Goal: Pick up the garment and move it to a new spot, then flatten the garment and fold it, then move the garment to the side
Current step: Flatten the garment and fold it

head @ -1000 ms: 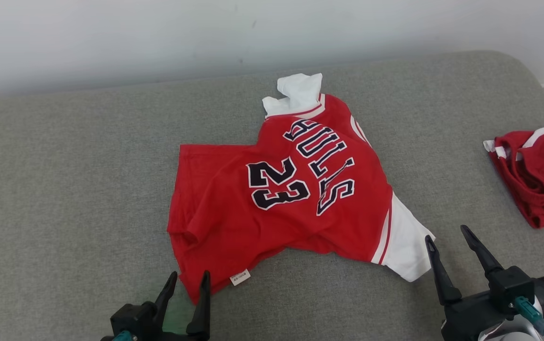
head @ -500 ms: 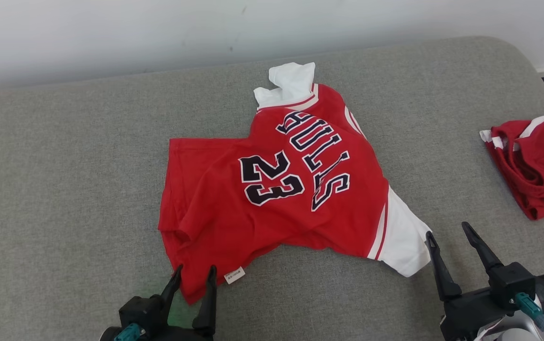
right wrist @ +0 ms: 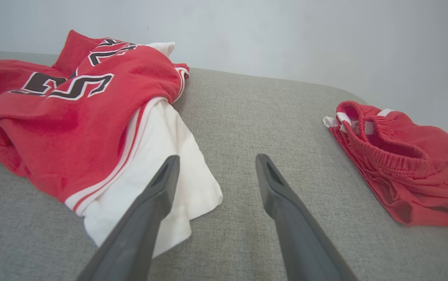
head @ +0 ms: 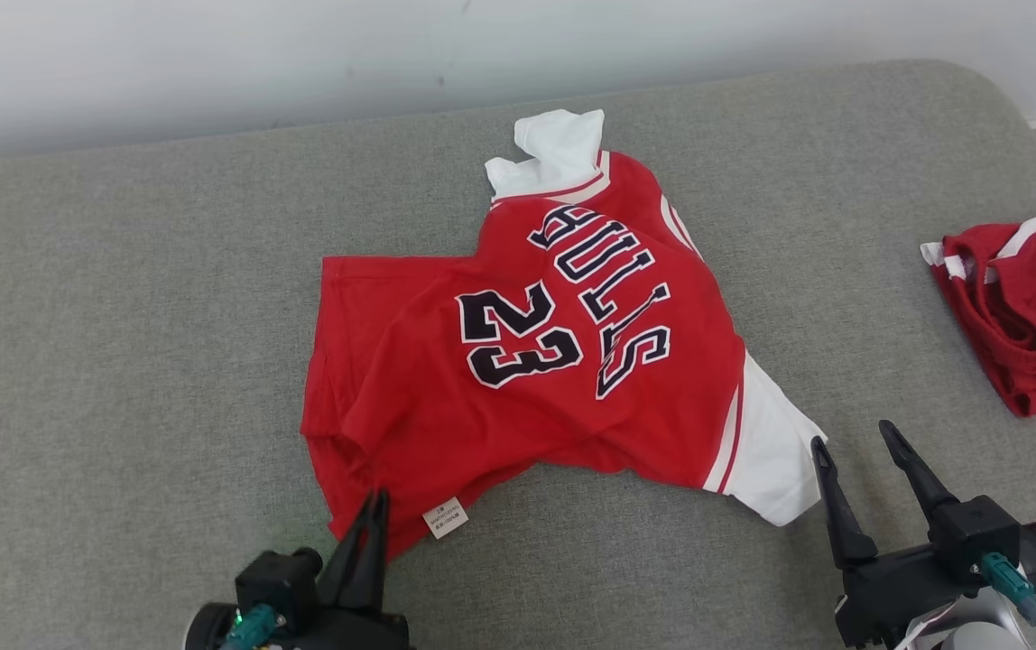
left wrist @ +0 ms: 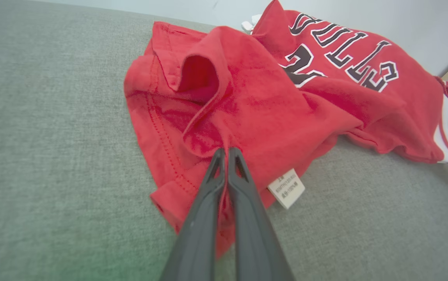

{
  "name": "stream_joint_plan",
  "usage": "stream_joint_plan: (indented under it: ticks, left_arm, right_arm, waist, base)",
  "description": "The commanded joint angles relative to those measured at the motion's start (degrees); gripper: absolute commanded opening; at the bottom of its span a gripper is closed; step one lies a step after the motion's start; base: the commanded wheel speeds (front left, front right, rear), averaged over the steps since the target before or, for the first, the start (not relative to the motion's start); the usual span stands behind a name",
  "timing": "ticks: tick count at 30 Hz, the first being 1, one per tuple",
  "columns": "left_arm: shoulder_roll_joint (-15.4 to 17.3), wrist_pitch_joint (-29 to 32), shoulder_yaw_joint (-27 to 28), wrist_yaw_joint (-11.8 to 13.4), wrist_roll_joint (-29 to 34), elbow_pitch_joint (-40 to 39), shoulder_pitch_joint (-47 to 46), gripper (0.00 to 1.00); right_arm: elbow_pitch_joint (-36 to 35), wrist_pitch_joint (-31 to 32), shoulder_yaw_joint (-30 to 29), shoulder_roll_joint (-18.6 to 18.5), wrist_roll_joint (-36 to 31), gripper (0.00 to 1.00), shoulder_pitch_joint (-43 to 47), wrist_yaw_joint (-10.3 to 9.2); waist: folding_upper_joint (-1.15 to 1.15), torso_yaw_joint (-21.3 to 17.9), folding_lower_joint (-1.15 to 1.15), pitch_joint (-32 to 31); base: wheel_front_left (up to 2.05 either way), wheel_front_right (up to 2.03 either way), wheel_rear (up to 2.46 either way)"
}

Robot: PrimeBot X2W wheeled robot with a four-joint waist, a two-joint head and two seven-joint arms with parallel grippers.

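Note:
A red garment, a jersey with white sleeves and dark "BULLS 23" lettering, lies rumpled on the grey padded surface. My left gripper is shut on the jersey's near hem, just left of the small white label. In the left wrist view the fingertips pinch a ridge of red cloth of the garment. My right gripper is open, with nothing between its fingers, just right of the near white sleeve. The right wrist view has that gripper beside the sleeve, above bare padding.
A second bunched piece of red clothing with an elastic waistband lies at the right edge of the surface, also in the right wrist view. A pale wall runs behind. The padding rounds off at the far right corner.
My left gripper moved forward over the jersey's near hem and shut on it. The right gripper stayed open in place. The head camera shifted slightly.

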Motion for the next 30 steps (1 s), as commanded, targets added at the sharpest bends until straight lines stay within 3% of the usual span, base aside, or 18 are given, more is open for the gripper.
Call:
stream_joint_plan:
  ticks: [1,8,15,24,25,26,27,30]
  left_arm:
    - [0.1,-0.2,0.4,0.2,0.5,-1.0,-1.1,0.00]
    - [0.1,-0.2,4.7,0.8,2.5,-5.1,-3.0,0.00]
    - [0.8,-0.2,9.8,0.2,7.8,0.6,-9.0,0.00]
    - [4.5,-0.2,15.3,1.2,12.2,6.4,-15.9,0.00]
    - [4.5,-0.2,15.5,0.9,12.4,6.7,-16.2,0.07]
    - [4.1,-0.2,15.6,0.8,12.5,7.1,-15.9,0.62]
    - [3.7,-0.2,15.6,0.7,12.5,7.2,-15.6,1.00]
    - [2.4,-0.2,15.8,-0.1,11.6,6.9,-13.7,1.00]
  right_arm:
    - [0.1,0.0,-0.1,0.3,0.7,1.00,-0.6,-0.15]
    - [0.0,0.0,-0.4,0.7,0.9,1.00,-1.0,-0.15]
    - [0.0,0.0,0.2,0.6,1.5,1.00,-2.4,-0.15]
    - [0.5,0.0,-0.3,0.4,2.0,1.00,-2.9,-0.15]
    - [0.6,0.0,-0.4,0.5,1.9,1.00,-2.7,-0.15]
    - [0.8,0.0,-0.4,0.7,1.9,1.00,-2.5,-0.15]
    - [1.0,0.0,-0.6,0.9,1.8,1.00,-2.2,-0.15]
    - [1.7,0.0,-0.7,1.4,1.8,1.00,-1.7,-0.15]
  waist:
    - [0.00,0.0,0.00,0.0]
    - [0.00,0.3,0.00,0.7]
    - [0.00,-0.8,0.00,2.4]
    - [0.00,-2.4,0.00,3.5]
    - [0.00,-2.4,0.00,3.4]
    - [0.00,-2.3,0.00,3.2]
    - [0.00,-2.1,0.00,2.9]
    - [0.00,-1.4,0.00,1.8]
  base:
    - [0.00,0.00,0.00]
    - [0.00,0.00,0.00]
    - [0.00,0.00,0.00]
    - [0.00,0.00,0.00]
    - [0.00,0.00,0.00]
    - [0.00,0.00,0.00]
    - [0.00,0.00,0.00]
    - [0.00,0.00,0.00]
